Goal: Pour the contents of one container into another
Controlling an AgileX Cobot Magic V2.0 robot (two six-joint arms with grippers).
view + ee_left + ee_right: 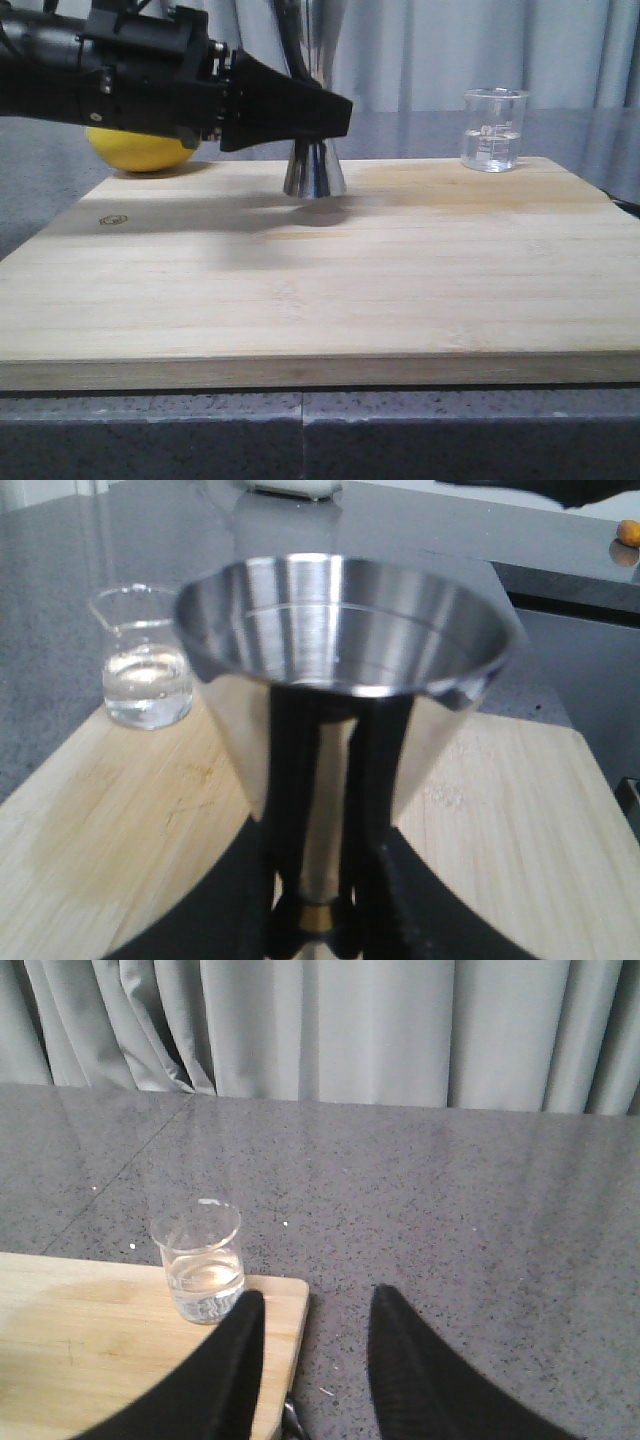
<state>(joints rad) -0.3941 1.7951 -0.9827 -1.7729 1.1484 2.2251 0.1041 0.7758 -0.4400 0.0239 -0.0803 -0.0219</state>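
The steel jigger [314, 172] stands upright near the back middle of the wooden board [300, 290]. My left gripper [342, 110] reaches in from the left and is shut on the jigger's waist. In the left wrist view its wide upper cup [340, 620] fills the frame, with the black fingers [290, 880] hugging the gold band. The clear glass beaker [493, 130] holds some clear liquid and stands at the board's back right corner, also seen as beaker [147, 675] and beaker [200, 1260]. My right gripper [315, 1305] is open and empty, short of the beaker, over the board's edge.
A yellow lemon [140, 150] lies at the board's back left, behind my left arm. The board sits on a speckled grey counter [450, 1210]. Grey curtains [330, 1030] hang behind it.
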